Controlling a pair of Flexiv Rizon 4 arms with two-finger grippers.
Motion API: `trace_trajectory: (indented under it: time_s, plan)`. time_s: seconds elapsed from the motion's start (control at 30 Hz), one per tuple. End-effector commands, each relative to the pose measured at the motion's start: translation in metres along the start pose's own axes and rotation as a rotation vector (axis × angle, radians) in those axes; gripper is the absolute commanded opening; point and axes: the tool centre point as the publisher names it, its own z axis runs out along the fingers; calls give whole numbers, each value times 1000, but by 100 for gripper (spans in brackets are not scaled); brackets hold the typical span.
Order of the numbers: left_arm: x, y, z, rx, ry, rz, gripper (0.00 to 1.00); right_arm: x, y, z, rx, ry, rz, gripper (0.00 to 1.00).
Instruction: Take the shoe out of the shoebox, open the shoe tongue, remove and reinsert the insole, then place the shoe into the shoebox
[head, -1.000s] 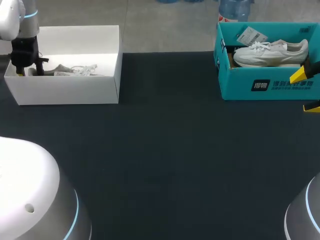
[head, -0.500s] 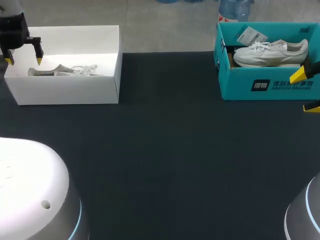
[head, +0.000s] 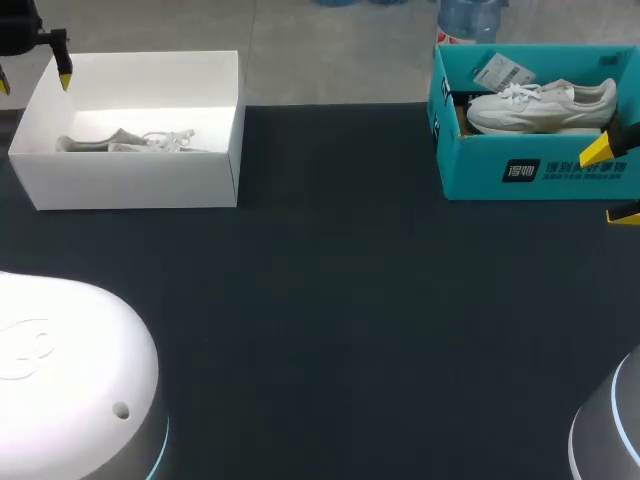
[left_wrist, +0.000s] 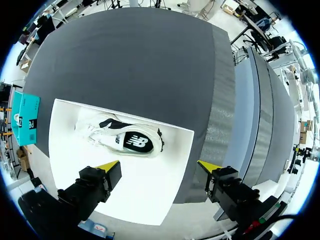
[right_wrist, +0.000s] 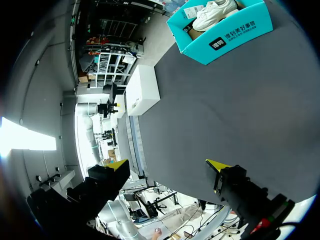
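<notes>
Left gripper (left_wrist: 159, 165) wide open, empty, above white shoebox (left_wrist: 150, 192) holding an upright sneaker (left_wrist: 131, 142). Right gripper (right_wrist: 168, 164) wide open, empty, near teal shoebox (head: 530, 170).

left gripper (head: 33, 82) — cut off at head view's corner | shoe (head: 125, 140) — half behind shoebox (head: 130, 185) wall
</notes>
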Motion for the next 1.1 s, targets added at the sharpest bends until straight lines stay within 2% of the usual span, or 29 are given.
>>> trace_trajectory:
  time_s: [0.03,0.6,0.7,0.73,0.8,0.97,1.0,1.1]
  plan:
    - [-5,-9,-8,-13,17,-1,100,0,0,0,-1,-1,1,100]
    - [-5,-9,-8,-13,17,-1,100,0,0,0,-1,-1,1,100]
    - [-5,-9,-8,-13,17,-1,100,-3,15,-13,18,-135,6,100]
    - [-5,-9,-8,-13,17,-1,100,-3,23,-20,28,-229,15,100]
    - [-5,-9,-8,-13,17,-1,100,-4,34,-28,30,-328,31,100]
    - [-5,-9,-8,-13,17,-1,100,-8,61,-46,23,-477,35,100]
    - [-5,-9,-8,-13,17,-1,100,-9,68,-51,21,-561,42,100]
    - [-5,-9,-8,-13,17,-1,100,-12,82,-60,14,-689,45,100]
